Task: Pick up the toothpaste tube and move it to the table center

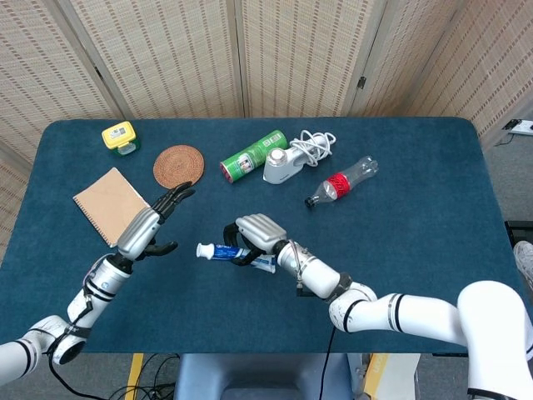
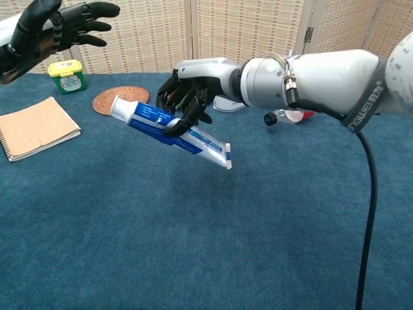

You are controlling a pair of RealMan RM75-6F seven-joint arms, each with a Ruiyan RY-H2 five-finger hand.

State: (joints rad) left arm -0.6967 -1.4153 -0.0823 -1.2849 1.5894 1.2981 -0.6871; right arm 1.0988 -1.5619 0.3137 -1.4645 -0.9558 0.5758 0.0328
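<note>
Robot hand, right [image 2: 187,97], is clamped round the tube [image 2: 169,130] held tilted above the worktop [image 1: 400,225], left robot hand [image 1: 150,227] spread empty; slippage is judged possible, since only the tube's middle is gripped.

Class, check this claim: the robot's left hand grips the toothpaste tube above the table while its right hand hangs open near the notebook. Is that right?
Not quite: the hands are swapped. In the chest view the right hand grips the toothpaste tube above the table; the head view shows the left hand open near the notebook.
</note>
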